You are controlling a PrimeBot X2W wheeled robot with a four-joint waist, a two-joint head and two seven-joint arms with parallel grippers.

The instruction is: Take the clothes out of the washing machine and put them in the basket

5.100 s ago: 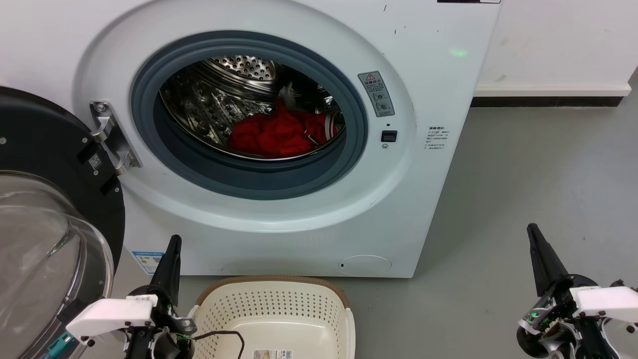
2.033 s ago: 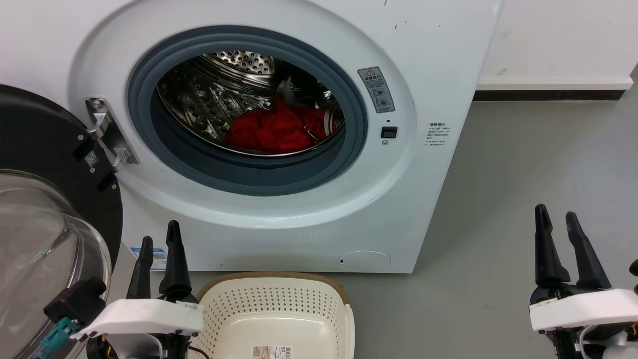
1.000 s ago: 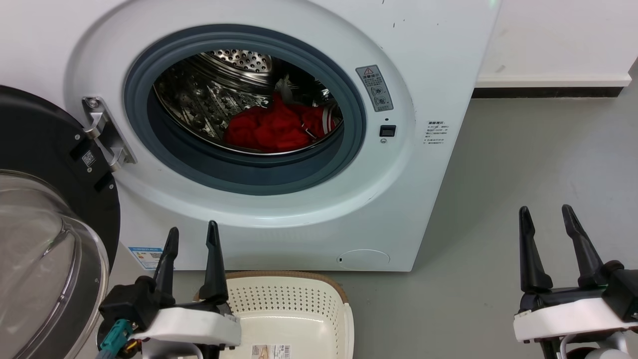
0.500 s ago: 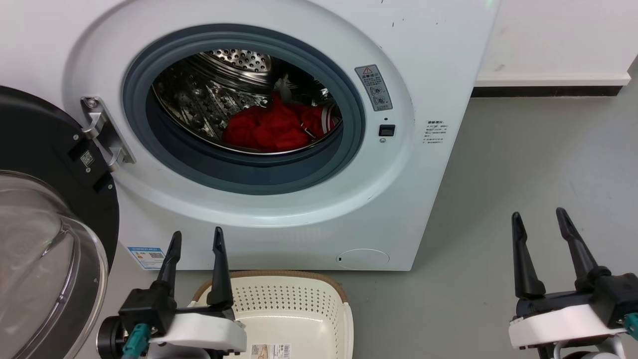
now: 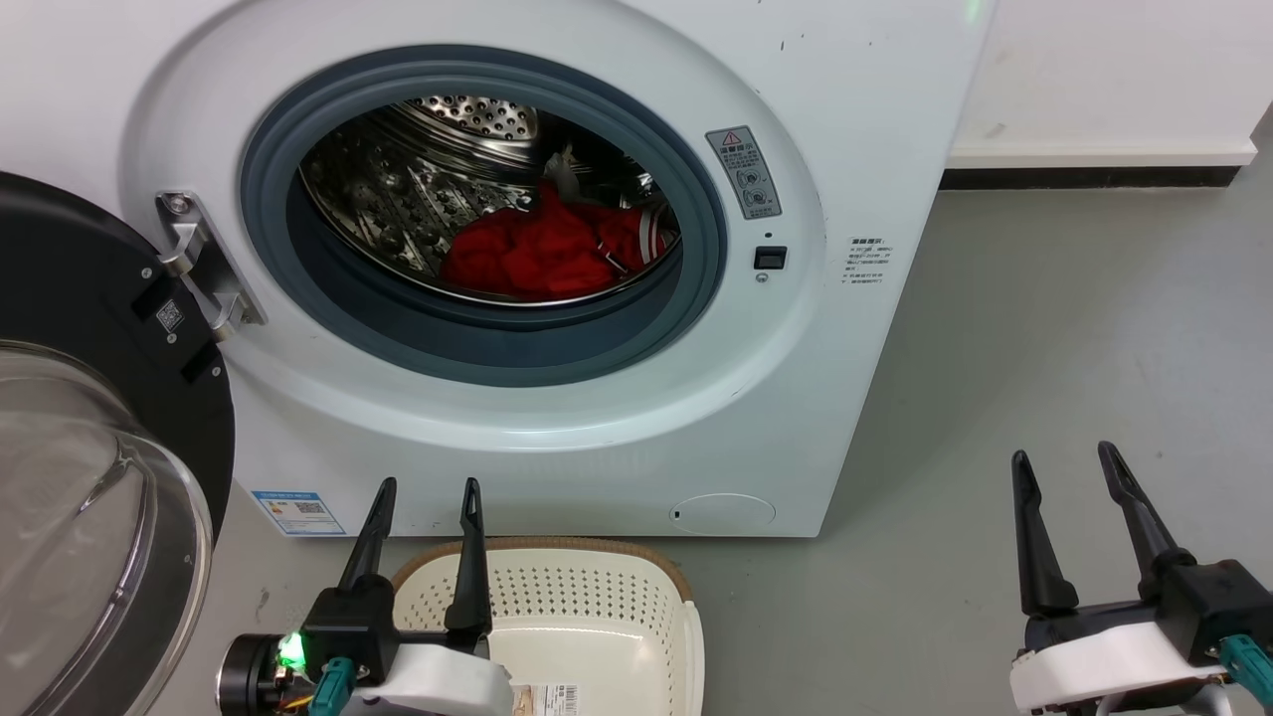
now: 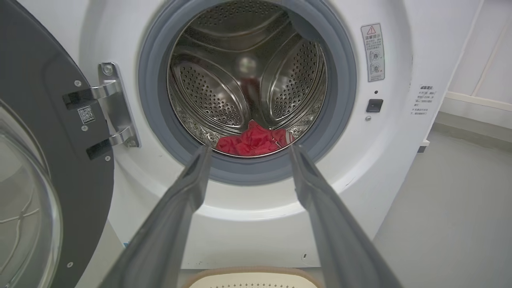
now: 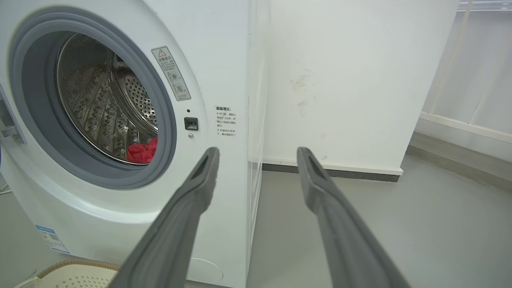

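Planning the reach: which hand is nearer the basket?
The left hand, right beside the basket; the right hand hangs over bare floor, past the machine.

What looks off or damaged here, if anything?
Nothing serious. The red garment lies bunched low in the drum, the door stands open, the basket sits upright before the washing machine. Only blemishes: small dark specks on the machine's upper front panel and faint scuffs on the wall beside it.

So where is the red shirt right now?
The red shirt lies bunched inside the washing machine, at the bottom of its steel drum, in the middle of the head view, beyond the basket.
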